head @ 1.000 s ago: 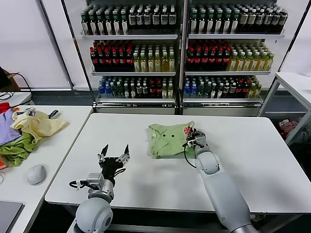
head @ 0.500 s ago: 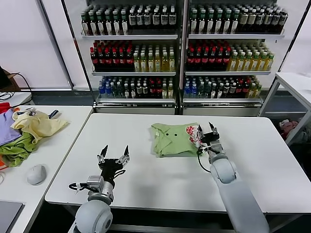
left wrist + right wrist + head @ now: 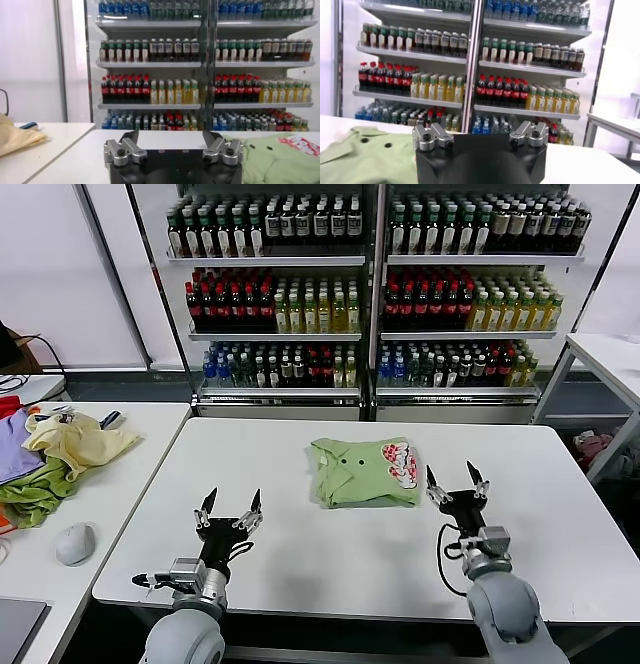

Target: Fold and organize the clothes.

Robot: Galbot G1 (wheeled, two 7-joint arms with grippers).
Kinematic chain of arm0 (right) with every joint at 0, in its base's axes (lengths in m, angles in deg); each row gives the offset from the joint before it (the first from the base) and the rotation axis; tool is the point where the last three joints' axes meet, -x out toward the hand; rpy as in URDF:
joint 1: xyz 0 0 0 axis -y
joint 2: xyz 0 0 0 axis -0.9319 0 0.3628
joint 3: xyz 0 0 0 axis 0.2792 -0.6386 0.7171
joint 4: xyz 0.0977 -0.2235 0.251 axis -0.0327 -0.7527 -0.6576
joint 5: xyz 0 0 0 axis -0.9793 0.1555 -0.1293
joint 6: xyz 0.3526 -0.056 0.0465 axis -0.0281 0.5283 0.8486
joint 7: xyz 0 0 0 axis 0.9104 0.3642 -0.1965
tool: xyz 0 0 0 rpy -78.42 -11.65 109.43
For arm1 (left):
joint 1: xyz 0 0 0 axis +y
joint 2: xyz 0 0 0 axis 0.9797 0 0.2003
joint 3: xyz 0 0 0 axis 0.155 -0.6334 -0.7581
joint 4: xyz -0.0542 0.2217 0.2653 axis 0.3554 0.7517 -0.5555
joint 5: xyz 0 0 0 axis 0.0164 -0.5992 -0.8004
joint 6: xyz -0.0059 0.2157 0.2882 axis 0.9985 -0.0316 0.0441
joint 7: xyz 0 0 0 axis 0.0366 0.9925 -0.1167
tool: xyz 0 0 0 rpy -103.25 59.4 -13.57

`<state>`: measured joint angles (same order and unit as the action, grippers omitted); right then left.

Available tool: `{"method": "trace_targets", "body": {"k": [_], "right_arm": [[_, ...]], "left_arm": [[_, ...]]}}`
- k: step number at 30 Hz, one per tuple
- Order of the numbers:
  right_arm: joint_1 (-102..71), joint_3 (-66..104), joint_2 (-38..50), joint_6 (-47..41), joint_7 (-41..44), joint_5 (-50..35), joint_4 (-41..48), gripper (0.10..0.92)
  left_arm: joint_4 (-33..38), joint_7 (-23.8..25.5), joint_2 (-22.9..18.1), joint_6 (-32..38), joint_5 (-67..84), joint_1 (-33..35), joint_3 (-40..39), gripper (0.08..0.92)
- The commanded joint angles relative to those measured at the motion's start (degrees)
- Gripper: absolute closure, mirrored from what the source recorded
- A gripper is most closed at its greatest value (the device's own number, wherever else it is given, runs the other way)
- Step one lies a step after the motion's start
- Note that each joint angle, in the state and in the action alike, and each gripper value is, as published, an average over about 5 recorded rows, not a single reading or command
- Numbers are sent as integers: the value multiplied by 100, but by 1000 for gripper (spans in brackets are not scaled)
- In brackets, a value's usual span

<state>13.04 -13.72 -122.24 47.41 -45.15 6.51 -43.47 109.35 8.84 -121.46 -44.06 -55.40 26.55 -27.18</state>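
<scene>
**Shirt folded at table centre, both tools clear**

I see the light green short-sleeved cotton T-shirt (image 3: 362, 472) lying as a compact folded packet on the white table (image 3: 300, 564), toward 12 o'clock from my seat, its red-and-white printed graphic (image 3: 400, 464) face up on the 3 o'clock side. Nothing holds it.

My right tool (image 3: 457, 484) hovers just off the shirt's 3 o'clock edge, at about 4 o'clock from it, fingers spread wide and empty, not touching cloth. The right wrist view shows the same spread fingers (image 3: 432, 136) with green fabric low to one side. My left tool (image 3: 229, 509) sits near the table's front edge, at roughly 8 o'clock from the shirt and well apart from it, also gaping and holding nothing; the left wrist view confirms it.

On the side table at 9 o'clock lie a pale yellow garment (image 3: 75, 439) and darker green and purple ones (image 3: 30, 479), not my concern.

I judge the folding to be near done or done.

Risks from here:
- The packet's edges look soft and uneven; any nudge from the right tool, being so near, could drag a layer open.
- If I regrasp to move it, pinching only the top layer would let the fold unroll.
- A sweeping left arm could catch the near hem.
</scene>
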Motion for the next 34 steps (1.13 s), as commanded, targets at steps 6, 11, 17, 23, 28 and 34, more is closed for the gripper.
{"method": "trace_targets", "body": {"k": [6,11,17,23,28,34], "right_arm": [[-1616,546,-36,166,50,-191,-1346,203],[-1637,533,-87,260,-123,52,-1433,203],[-1678,556,-63,148,-162,78,-1513,203],[-1662,540,-80,130,-217,62,-1538,203],[-1627,448,-115,122,-195,85,-1539,203],[-1588,422,-109,75,-173,59,-1542,203]], "left_arm": [[295,194,-26,9,25,434,124,177],[398,231,-49,36,24,539,230,177],[543,276,-21,33,82,663,387,177],[634,364,-64,38,202,694,443,177],[717,455,-136,68,266,751,410,177],[789,518,-136,104,316,834,414,177]]}}
